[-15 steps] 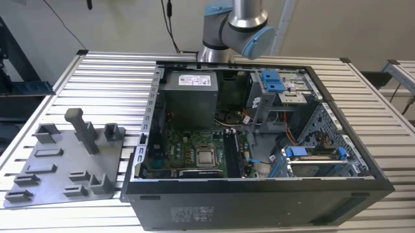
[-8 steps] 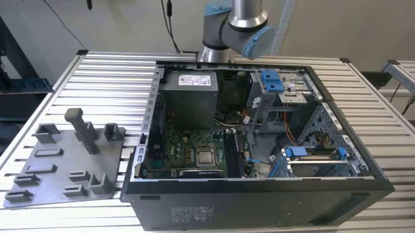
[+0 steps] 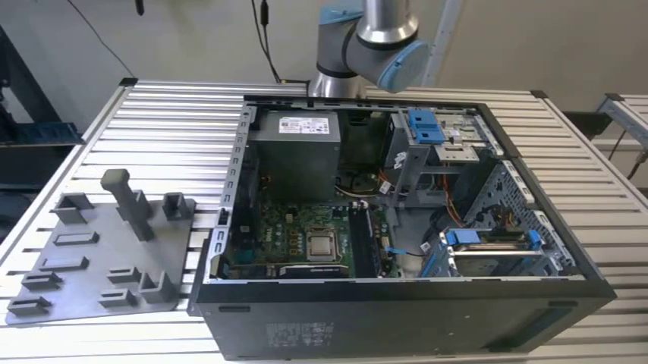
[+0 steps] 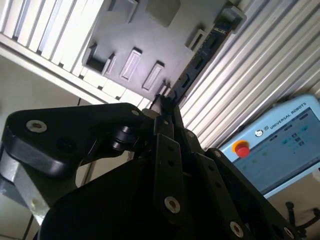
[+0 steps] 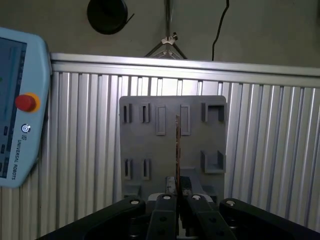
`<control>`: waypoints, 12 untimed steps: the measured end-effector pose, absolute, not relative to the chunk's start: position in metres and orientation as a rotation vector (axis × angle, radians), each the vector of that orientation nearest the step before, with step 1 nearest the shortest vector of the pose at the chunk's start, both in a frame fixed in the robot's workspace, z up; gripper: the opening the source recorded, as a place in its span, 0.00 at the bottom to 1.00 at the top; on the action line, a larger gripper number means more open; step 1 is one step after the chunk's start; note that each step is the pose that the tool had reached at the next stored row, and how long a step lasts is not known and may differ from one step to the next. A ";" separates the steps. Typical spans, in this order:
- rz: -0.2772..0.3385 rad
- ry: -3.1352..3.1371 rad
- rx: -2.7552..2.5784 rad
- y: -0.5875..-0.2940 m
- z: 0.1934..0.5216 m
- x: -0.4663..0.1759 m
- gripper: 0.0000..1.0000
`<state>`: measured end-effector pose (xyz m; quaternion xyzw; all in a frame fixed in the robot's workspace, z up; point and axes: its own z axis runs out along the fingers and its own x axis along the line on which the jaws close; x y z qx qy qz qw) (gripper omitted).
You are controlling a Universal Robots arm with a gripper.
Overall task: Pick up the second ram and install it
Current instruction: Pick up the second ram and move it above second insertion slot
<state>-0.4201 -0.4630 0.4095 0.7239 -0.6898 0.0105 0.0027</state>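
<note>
Second ram: in the first wrist view it is seen edge-on as a thin dark strip rising straight out of the gripper. In the second wrist view the second ram shows its flat side, a long narrow board that runs away from the fingertips across the grey tray.

Gripper state: the fingers are closed on the near end of the stick, one on each face, with no gap visible. The pictures do not show whether the far end is clear of the tray.

Tray: a flat grey plate with several rectangular holders, lying on the ribbed aluminium table. In the exterior view the tray sits toward the exterior view's left, low in the frame, with a tall grey post standing on it.

Surroundings: a teach pendant with a red button lies on the table beside the tray. An open computer case occupies the centre of the exterior view – motherboard and square silver processor chip exposed – and the arm stands behind it, at the top of the frame
</note>
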 end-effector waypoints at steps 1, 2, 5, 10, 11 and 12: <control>0.033 -2.163 2.270 -0.463 0.409 -0.419 0.14; 0.033 -2.164 2.270 -0.463 0.409 -0.417 0.14; 0.033 -2.163 2.270 -0.463 0.409 -0.412 0.14; 0.032 -2.163 2.270 -0.463 0.409 -0.401 0.14; 0.032 -2.163 2.270 -0.463 0.409 -0.399 0.14; 0.032 -2.163 2.270 -0.463 0.409 -0.397 0.14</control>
